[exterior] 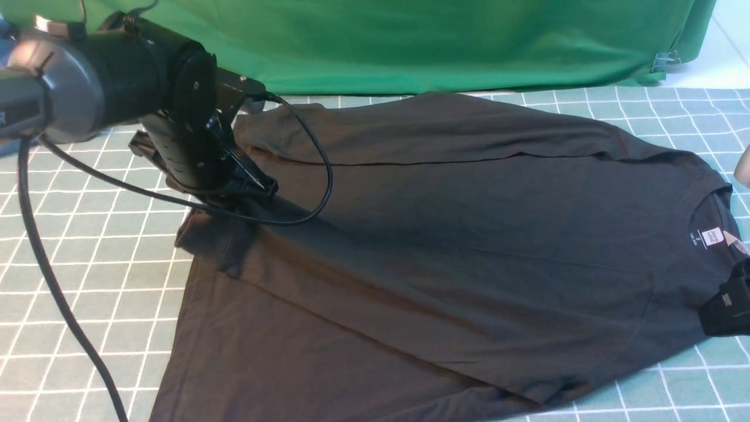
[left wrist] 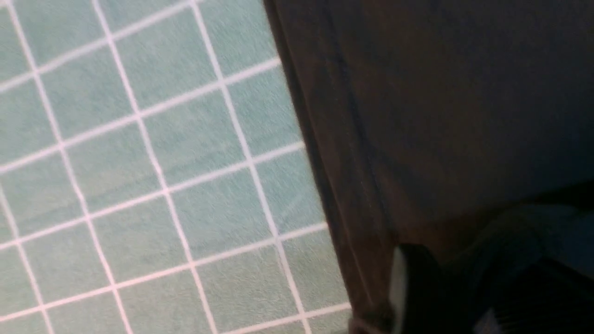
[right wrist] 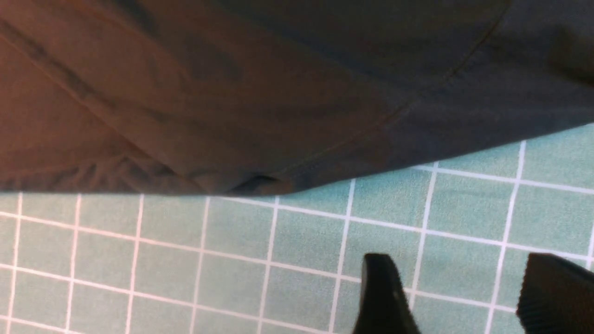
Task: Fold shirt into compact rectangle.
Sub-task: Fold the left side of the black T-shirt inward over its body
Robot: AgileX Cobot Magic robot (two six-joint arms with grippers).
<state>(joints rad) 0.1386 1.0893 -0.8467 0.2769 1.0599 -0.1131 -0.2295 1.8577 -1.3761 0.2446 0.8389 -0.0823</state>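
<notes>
Soft black knit shirt (exterior: 439, 234) bunched by partly open left fingers (exterior: 253, 177), right fingers (right wrist: 381, 297) apart.

Front camera overlooks the shirt (exterior: 445, 234); wrist cameras hug its edges.

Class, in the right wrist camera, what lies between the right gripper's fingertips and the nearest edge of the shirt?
Only bare teal gridded mat. In the right wrist view nothing else separates the open right gripper from the shirt.

Dark shirt (exterior: 445, 246) spread flat, far side folded over, collar rightward.
</notes>
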